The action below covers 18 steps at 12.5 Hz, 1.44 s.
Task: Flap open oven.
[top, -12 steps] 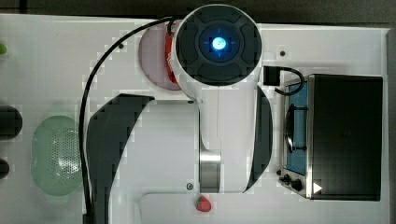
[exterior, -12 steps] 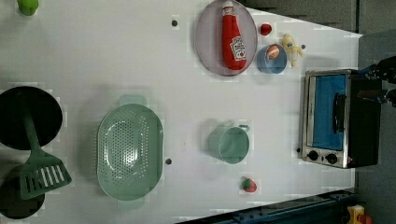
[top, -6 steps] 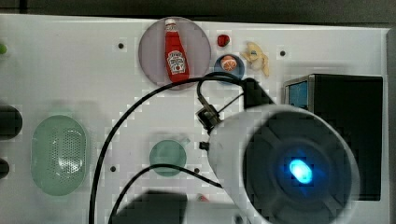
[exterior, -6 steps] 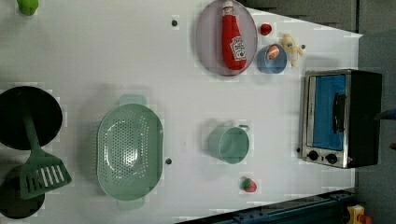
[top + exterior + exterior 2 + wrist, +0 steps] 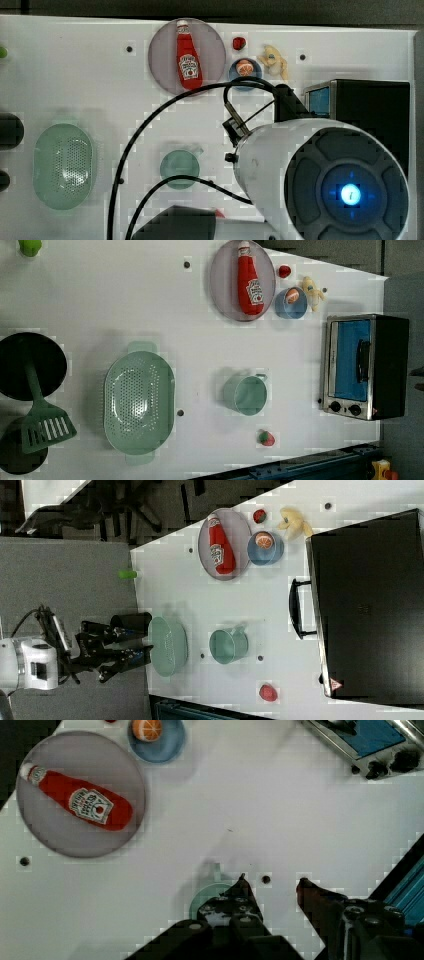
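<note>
1. One oven [image 5: 364, 367].
2. One ketchup bottle [image 5: 249, 280] (lying on the one plate [image 5: 220, 290]).
3. One colander [image 5: 138, 401].
4. One green cup [image 5: 248, 394].
5. One blue bowl [image 5: 290, 308].
6. One spatula [image 5: 44, 420].

A robot lab with a pretend kitchen on a test table.

I work over a white table [image 5: 125, 300] with small bolt holes, and its edge is a blue metal rail [image 5: 300, 470]. On it lie kitchen things: an oven [image 5: 365, 367], a ketchup bottle [image 5: 250, 280] on a plate [image 5: 222, 295], a colander [image 5: 139, 402], a cup [image 5: 247, 395], a spatula [image 5: 42, 415] and toy food. Beside the table I see grey floor [image 5: 70, 575] and loose cables [image 5: 150, 130] of my arm.
</note>
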Each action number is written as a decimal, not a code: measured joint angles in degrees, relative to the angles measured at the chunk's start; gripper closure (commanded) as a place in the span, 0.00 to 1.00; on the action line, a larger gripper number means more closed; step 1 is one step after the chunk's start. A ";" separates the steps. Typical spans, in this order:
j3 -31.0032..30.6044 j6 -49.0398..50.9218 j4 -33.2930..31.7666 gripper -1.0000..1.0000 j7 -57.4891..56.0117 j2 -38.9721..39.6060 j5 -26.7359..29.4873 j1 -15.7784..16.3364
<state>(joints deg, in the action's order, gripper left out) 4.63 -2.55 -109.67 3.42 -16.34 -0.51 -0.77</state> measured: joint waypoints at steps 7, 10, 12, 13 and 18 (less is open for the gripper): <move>6.96 -2.23 -7.72 0.83 -4.32 3.47 -1.22 0.75; 10.14 -9.39 -9.85 0.83 -13.46 5.29 -5.44 0.35; 11.76 -13.94 -12.20 0.83 -21.03 5.89 -9.72 -0.02; 13.12 -16.95 -14.32 0.83 -24.70 5.74 -9.71 0.05; 19.04 -28.31 -19.70 0.83 -45.50 8.74 -11.43 -0.77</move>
<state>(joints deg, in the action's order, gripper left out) 23.67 -30.86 -129.36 -42.08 -7.60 -11.94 -1.54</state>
